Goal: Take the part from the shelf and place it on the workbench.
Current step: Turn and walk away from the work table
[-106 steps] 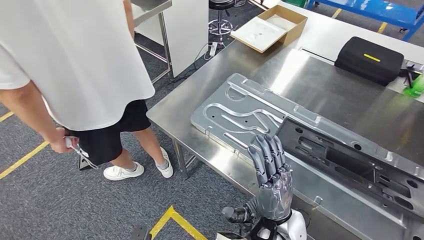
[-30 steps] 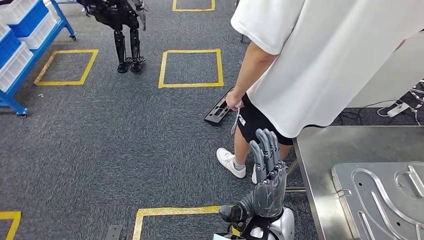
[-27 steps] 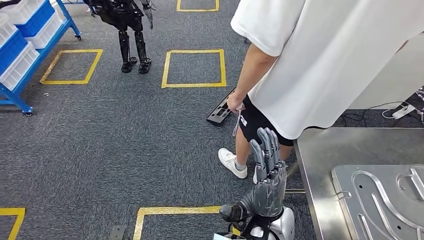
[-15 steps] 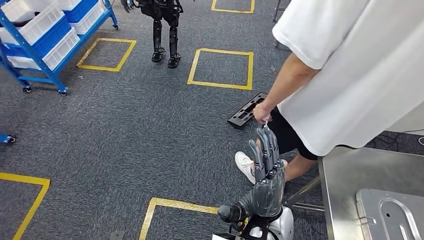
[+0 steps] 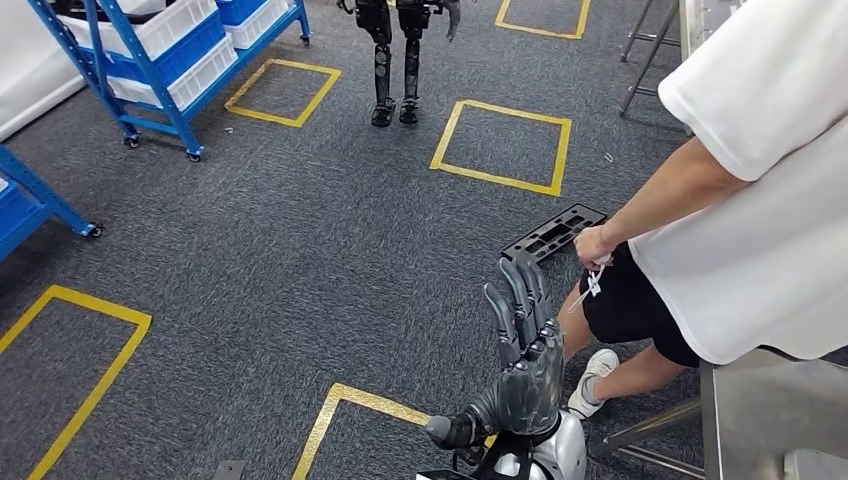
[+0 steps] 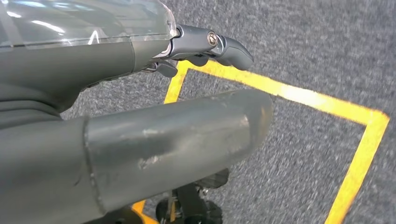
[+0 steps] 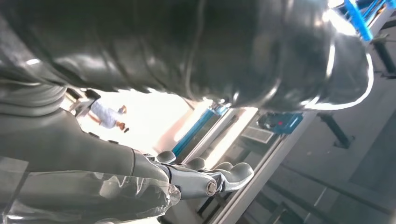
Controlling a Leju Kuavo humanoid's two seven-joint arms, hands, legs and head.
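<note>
Head view: I've got one hand [image 5: 528, 350] raised in front of the camera, back of the hand toward me, fingers straight up and spread, thumb out to the side. It holds nothing. By where it enters, low and right of centre, I read it as the right hand. Behind it there is dark grey carpet floor [image 5: 260, 260] with yellow tape squares [image 5: 503, 145]. A blue shelf rack [image 5: 165, 50] with white bins stands at the far left; I can't make out a part on it from here. A black flat part [image 5: 553, 232] lies on the floor just beside a person [image 5: 740, 200] in a white shirt and black shorts, who stands at the right. Their hand [image 5: 593, 245] hangs just above it, pinching something small and pale. A corner of the steel desk [image 5: 770, 420] shows at lower right, behind the person's legs. The legs of another robot [image 5: 395, 60] stand at the far end of the floor.

Left wrist view: left hand [image 6: 205, 44] over carpet and a yellow tape line, fingers loosely curled, nothing in them. Looks unloaded, but I can't tell how far open.

Right wrist view: right hand [image 7: 205, 179] seen against bright background, fingers extended, holding nothing.
</note>
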